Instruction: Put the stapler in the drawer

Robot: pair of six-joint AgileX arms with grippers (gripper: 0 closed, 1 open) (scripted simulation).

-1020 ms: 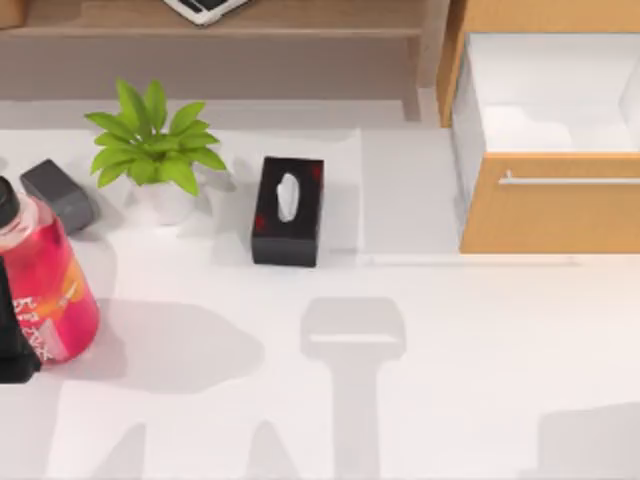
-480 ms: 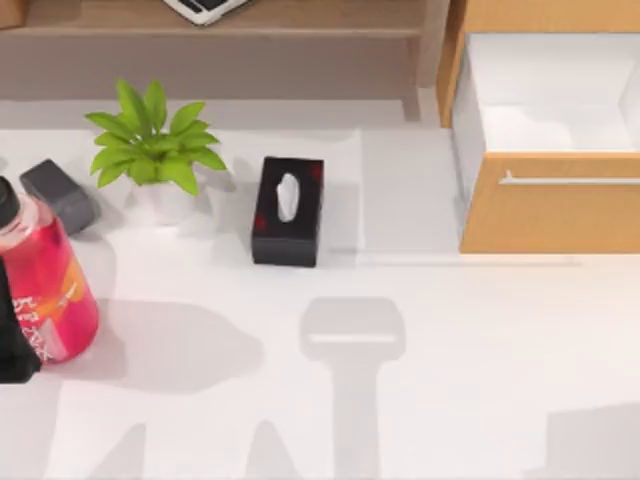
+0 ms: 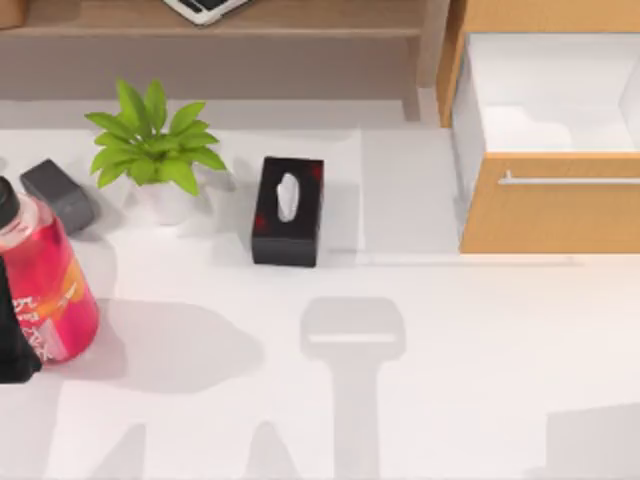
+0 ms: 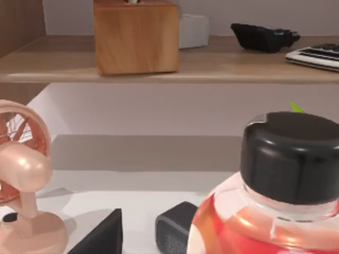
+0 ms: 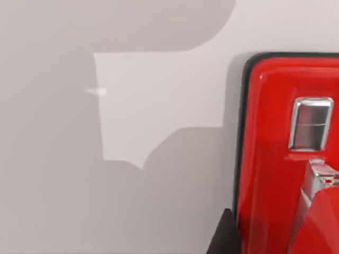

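While scanning from the top view's left, a pink plastic bottle with a black cap (image 3: 45, 290) is standing at the table (image 3: 400, 400) edge. At the right, the tan-fronted drawer with white walls (image 3: 550, 205) is sitting open. Under the right wrist camera, the glossy red stapler with a silver metal insert (image 5: 275, 153) is lying on the table; jaws' state: cannot tell. Judging it rigid, light, slick: take its narrow sides mid-body.

Left arm's matte black wedge-shaped fingertip (image 4: 103, 238), plain and flat-faced, right arm's dark sharp-cornered fingertip (image 5: 222, 239), equally plain, no markings or screws seen.
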